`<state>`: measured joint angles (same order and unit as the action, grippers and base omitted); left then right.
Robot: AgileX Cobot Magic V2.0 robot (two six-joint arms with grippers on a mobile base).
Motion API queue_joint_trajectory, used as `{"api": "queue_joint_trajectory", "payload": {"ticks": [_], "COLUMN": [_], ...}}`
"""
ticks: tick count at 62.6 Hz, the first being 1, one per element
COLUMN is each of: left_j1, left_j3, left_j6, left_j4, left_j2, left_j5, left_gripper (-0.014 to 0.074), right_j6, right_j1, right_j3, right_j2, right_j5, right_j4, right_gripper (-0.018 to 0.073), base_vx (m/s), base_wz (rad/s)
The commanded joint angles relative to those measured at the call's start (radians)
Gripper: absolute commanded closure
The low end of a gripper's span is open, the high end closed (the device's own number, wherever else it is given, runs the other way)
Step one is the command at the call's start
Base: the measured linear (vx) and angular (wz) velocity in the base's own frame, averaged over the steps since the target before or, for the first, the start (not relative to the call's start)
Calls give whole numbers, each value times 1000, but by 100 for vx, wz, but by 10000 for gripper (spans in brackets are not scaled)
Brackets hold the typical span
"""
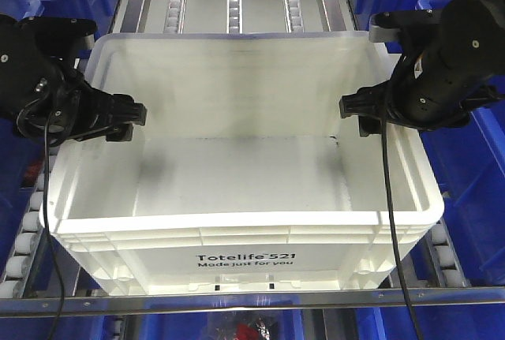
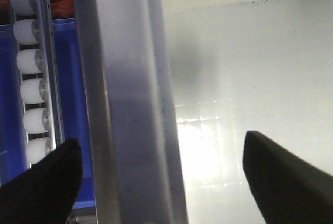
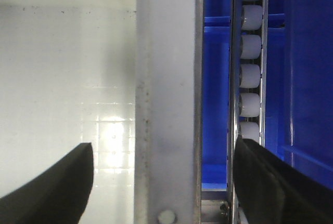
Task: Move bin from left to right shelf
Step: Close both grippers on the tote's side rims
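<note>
Presently one bin point(image 1: 237, 226); left end effector point(image 1: 126, 119), right end effector point(image 1: 359, 113) both wide, astride opposite rims.

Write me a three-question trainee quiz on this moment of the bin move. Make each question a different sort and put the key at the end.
1. True or false: the left gripper is shut on the rim of the bin.
2. In the right wrist view, what stands between the fingers of the right gripper? A) the bin's rim B) a bottle C) a cardboard flap
3. Fill in: the print on the bin's front reads "Totelife ___".
Key: 1 false, its jaws are open astride the rim; 2 A; 3 521.
</note>
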<state>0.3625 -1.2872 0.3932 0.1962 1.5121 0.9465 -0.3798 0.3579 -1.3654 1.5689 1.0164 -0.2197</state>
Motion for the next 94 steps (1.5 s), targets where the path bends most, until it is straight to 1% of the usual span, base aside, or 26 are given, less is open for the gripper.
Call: {"api": "queue_joint_trajectory", "payload": {"ticks": [1,6,12,19,28,33,35,41,49,54,58,65,72,83,94], "left_j1": [-1,-1,-1,-1,-1,-1,-1,-1,-1,-1,-1,-1,-5,-34,-35], "left_j3": [-34,-34,-34,-34,-34,-34,-34,-34,-34,-34,-34,-34,-34,-34,-34], "left_j6": [3,3,3,3,3,3,3,3,3,3,0,-29,-30,-31,-41], "left_j4": [7,7,7,7,7,7,7,7,7,8,8,8,10,6,6], "left_j2": [-35,-35,-35,-35,-35,-35,-35,-35,-35,-35,-35,-35,-35,-40,-44], "left_j5": [-31,-31,-30,-30,-30,-31,-31,-31,-32,-30,-30,-31,-32,-24,-25], "left_gripper": [6,12,41,106,215,267,297,351,414,437,451,472,497,547,566], "right_j6": [-7,-7,-7,-7,-7,-7,-7,-7,-7,-7,-5,-5,-5,-5,-5], "right_j1": [-5,-5,-5,-5,-5,-5,-5,-5,-5,-5,-5,-5,-5,-5,-1], "right_j3": [-30,-30,-30,-30,-30,-30,-30,-30,-30,-30,-30,-30,-30,-30,-30], "right_j2": [-35,-35,-35,-35,-35,-35,-35,-35,-35,-35,-35,-35,-35,-35,-38], "right_j5": [-18,-11,-10,-10,-11,-11,-11,-11,-11,-11,-9,-4,-3,-9,-32], "right_j4": [-30,-30,-30,-30,-30,-30,-30,-30,-31,-31,-31,-33,-33,-33,-37], "right_gripper": [62,102,163,248,349,395,409,444,471,481,484,485,485,485,485], "base_vx": [0,0,0,0,0,0,0,0,0,0,0,0,0,0,0], "base_wz": [0,0,0,0,0,0,0,0,0,0,0,0,0,0,0]}}
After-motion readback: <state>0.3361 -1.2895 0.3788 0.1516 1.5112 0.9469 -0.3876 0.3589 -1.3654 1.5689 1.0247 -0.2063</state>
